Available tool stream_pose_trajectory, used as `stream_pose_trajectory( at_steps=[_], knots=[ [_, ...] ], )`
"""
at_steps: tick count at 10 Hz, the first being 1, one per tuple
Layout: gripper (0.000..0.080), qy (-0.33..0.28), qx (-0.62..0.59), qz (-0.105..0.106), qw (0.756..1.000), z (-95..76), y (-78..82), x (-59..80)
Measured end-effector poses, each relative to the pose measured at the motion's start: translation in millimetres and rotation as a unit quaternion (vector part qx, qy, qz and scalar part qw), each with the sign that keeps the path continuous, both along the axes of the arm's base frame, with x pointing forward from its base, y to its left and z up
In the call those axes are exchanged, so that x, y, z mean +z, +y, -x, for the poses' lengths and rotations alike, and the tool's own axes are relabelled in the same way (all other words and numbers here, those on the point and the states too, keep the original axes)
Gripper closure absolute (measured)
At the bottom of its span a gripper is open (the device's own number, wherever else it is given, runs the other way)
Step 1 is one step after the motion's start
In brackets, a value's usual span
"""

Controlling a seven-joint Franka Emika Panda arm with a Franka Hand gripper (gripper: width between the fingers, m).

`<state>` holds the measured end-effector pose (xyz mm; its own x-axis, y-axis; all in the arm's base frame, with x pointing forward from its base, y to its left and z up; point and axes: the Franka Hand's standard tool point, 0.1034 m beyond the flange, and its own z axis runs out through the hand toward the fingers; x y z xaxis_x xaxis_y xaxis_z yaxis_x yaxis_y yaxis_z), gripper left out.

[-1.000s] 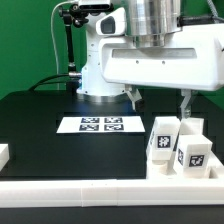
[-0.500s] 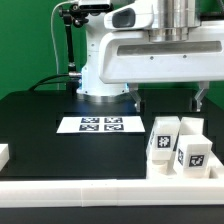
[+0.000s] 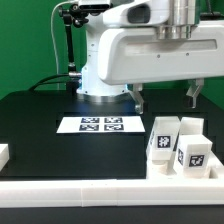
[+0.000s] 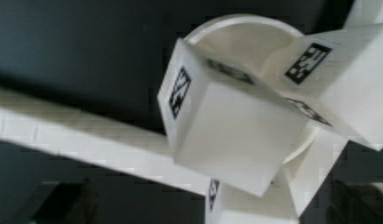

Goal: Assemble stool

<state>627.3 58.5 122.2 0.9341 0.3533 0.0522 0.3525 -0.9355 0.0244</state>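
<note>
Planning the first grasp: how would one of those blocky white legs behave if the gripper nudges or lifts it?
The front leg looks stiff, with flat faces and sharp edges, so it should slide or tip, not roll. It stands upright against the other legs, so a push would probably shift them too. Its smooth plastic may be slippery in the gripper.

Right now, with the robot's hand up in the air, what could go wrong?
1. The stool pieces are bunched tight together in the exterior view's right corner. Reaching for one could knock over a neighbour.
2. They sit close to the white rail, so a pushed piece might jam against it.
3. The open gripper hangs above them with nothing in it. If it comes down off-centre, a finger could land on a piece's top instead of beside it.
</note>
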Motion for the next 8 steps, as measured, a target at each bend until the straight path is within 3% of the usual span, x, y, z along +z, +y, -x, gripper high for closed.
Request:
stream_pose_trajectory(
  at_steps=[4,6,8],
  knots=[
    [0.015,0.005,0.231,0.035,0.972,3.7,2.9,-4.0],
    [0.015,0.006,0.276,0.039,0.96,3.0,-2.2,-3.9],
    [0.015,0.008,0.376,0.057,0.925,4.9,-3.0,-7.6]
  ],
)
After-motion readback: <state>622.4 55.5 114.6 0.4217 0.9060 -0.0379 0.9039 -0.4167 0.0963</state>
